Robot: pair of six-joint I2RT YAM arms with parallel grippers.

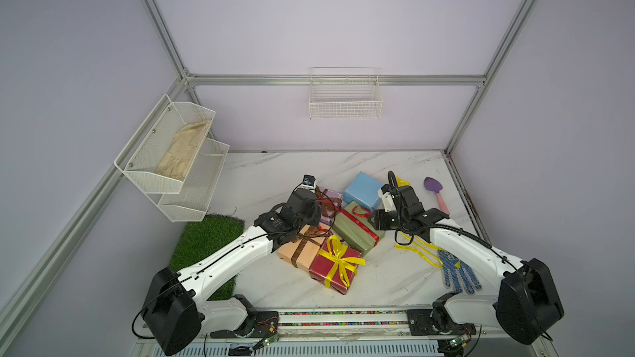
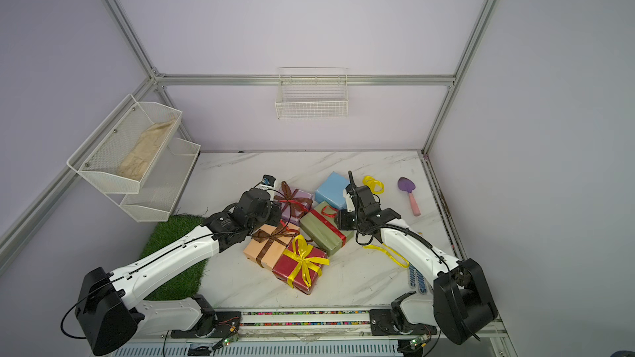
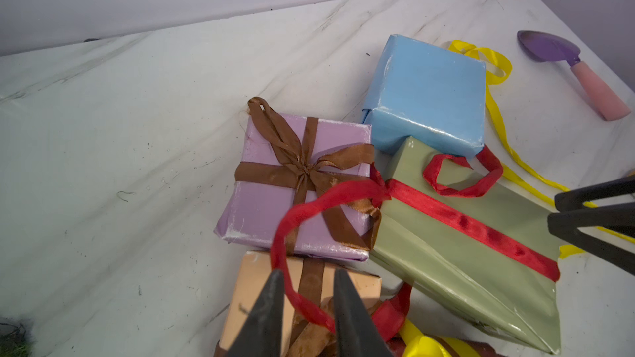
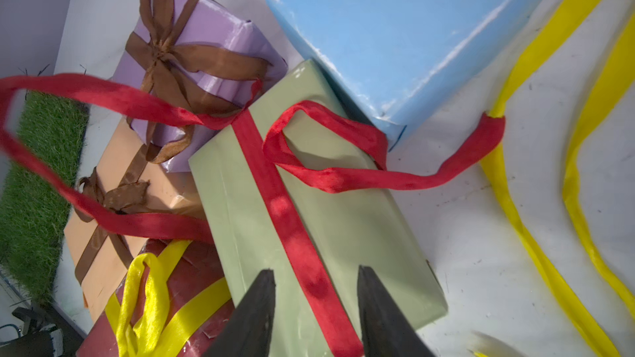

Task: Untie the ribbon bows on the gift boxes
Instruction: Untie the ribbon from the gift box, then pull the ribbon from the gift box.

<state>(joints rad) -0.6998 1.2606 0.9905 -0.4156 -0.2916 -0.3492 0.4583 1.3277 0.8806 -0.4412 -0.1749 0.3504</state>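
Five gift boxes crowd mid-table: lilac (image 1: 331, 197), light blue (image 1: 362, 190), olive green (image 1: 357, 231), peach-orange (image 1: 302, 248) and dark red (image 1: 335, 269). Brown bows stay tied on the lilac (image 3: 302, 170) and peach boxes, and a yellow bow (image 1: 338, 257) on the dark red one. The red ribbon (image 4: 292, 235) on the olive box is undone, and its loose tail (image 3: 309, 207) trails over the lilac and peach boxes. My left gripper (image 3: 307, 273) is open above the peach box, the tail running slack between its fingers. My right gripper (image 4: 316, 269) is open over the olive box's near end, straddling the red band.
A loose yellow ribbon (image 1: 422, 250) lies right of the boxes and runs behind the blue one. Further right are a purple trowel (image 1: 436, 194) and a blue-dotted glove (image 1: 458, 269). A grass mat (image 1: 206, 245) lies left. White wire baskets (image 1: 345, 97) hang on the walls.
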